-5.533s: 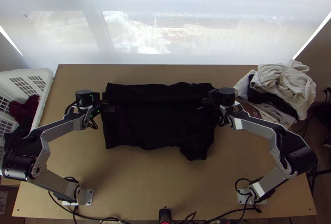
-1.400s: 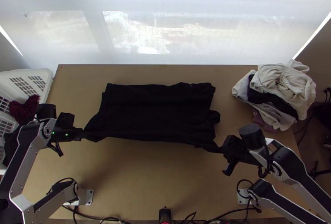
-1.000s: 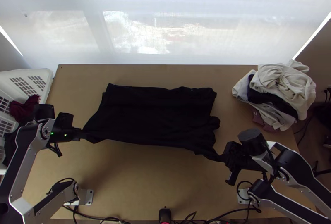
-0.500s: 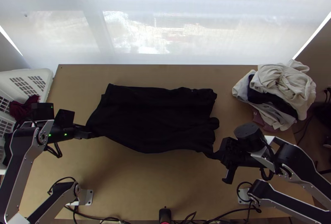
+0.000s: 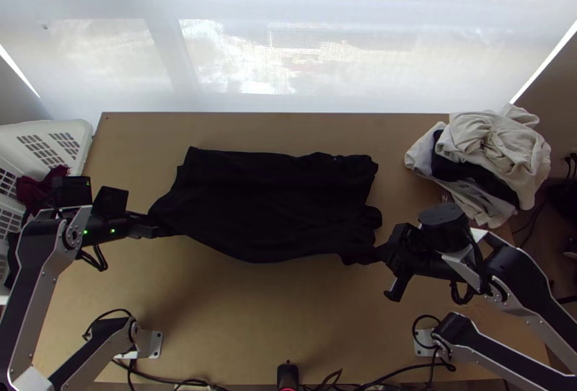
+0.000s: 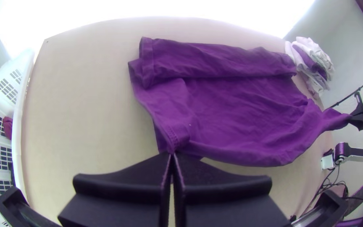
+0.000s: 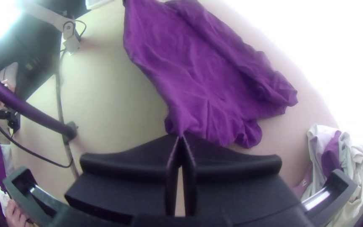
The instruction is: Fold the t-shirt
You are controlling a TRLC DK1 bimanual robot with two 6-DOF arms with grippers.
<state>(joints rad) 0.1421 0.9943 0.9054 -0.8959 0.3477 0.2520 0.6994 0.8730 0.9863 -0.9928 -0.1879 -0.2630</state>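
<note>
The black t-shirt (image 5: 267,203) lies across the middle of the counter (image 5: 238,319), its far part doubled back into a long band and its near part a single, slightly rumpled expanse. The left gripper (image 6: 172,154) has its jaws clenched on the near left corner, by a stitched hem; the right gripper (image 7: 180,135) has its jaws closed on the near right corner. Between them the near edge bows in a slack curve, and a small lobe of cloth bulges out at the right side.

The step in hand looks like the second lengthwise fold—the near part brought up over the far band. That calls for both arms to draw the edge straight, then lift and carry the corners to the far side at an even pace—otherwise the sagging middle could drag and crease underneath. The bulge probably wants tucking in afterwards.
</note>
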